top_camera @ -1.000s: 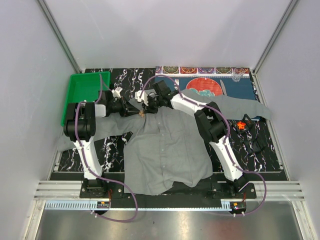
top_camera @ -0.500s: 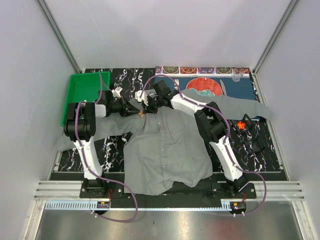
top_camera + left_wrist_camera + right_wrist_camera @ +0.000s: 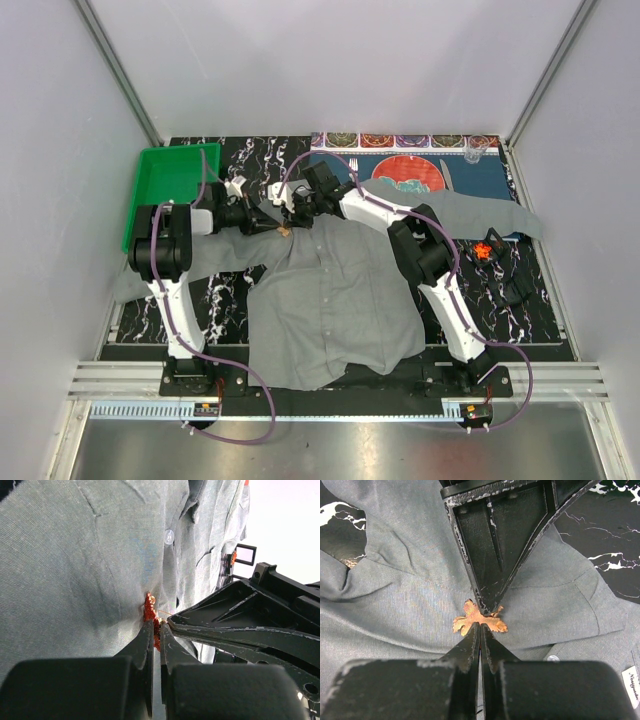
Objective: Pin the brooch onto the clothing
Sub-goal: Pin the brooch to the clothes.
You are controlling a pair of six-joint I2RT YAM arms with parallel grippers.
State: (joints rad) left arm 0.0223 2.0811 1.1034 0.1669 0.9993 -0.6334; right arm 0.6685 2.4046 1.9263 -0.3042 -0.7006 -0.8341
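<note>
Left hand clenched on brooch, right hand clenched too, tips touching brooch's opposite edge, grip there unclear; brooch lies on clothing by the collar, pinned directly between both tips, long axis crosswise to them, both arms equally near

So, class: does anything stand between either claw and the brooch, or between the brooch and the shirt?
Nothing visible: the left claw and right claw both meet at the brooch, which lies against the shirt.
</note>
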